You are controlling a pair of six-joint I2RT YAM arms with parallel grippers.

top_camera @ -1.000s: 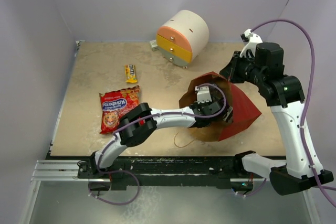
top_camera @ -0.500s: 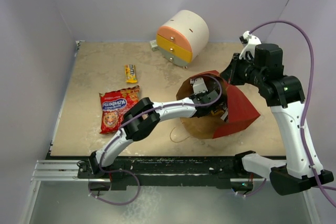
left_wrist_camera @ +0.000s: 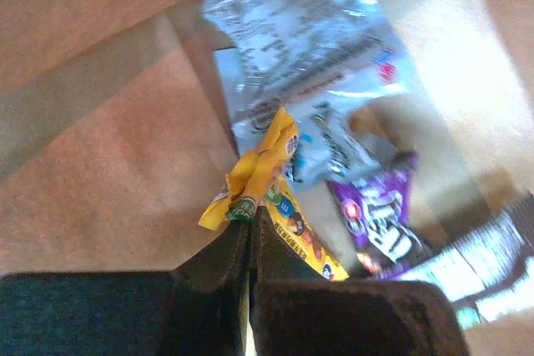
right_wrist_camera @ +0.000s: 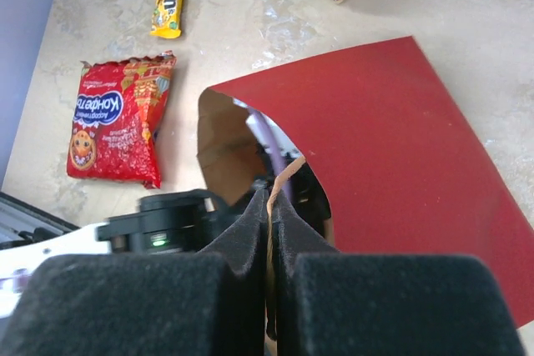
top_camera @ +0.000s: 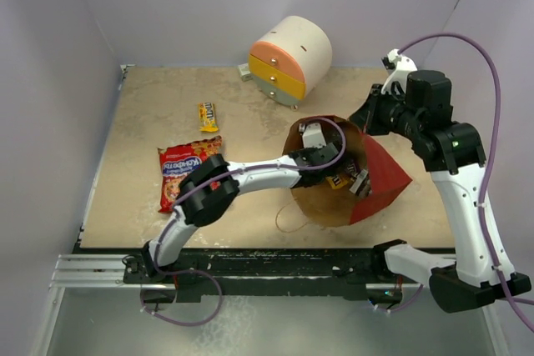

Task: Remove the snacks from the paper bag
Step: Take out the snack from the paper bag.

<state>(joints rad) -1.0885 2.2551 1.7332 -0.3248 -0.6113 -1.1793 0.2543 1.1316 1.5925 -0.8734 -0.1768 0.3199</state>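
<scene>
The paper bag (top_camera: pixel 385 174) lies tipped on the table, red outside (right_wrist_camera: pixel 400 139), brown inside. My right gripper (top_camera: pixel 373 114) (right_wrist_camera: pixel 269 193) is shut on one of its string handles and holds the mouth up. My left gripper (top_camera: pixel 327 166) reaches inside the bag; in the left wrist view it (left_wrist_camera: pixel 252 221) is shut on a yellow candy packet (left_wrist_camera: pixel 265 164). Next to that lie a purple candy packet (left_wrist_camera: pixel 380 214) and two silver foil packets (left_wrist_camera: pixel 292 31). The red crisp packet (top_camera: pixel 188 171) and another yellow candy packet (top_camera: pixel 208 116) lie on the table to the left.
A round white cabinet with orange and yellow drawers (top_camera: pixel 292 57) stands behind the bag. A thin string handle (top_camera: pixel 288 223) trails on the table in front of the bag. Purple-grey walls enclose the table on three sides.
My left arm's elbow has drawn to the left and its gripper has shifted a little toward the bag's mouth. The bag's mouth has turned and settled. My right gripper has barely moved.
</scene>
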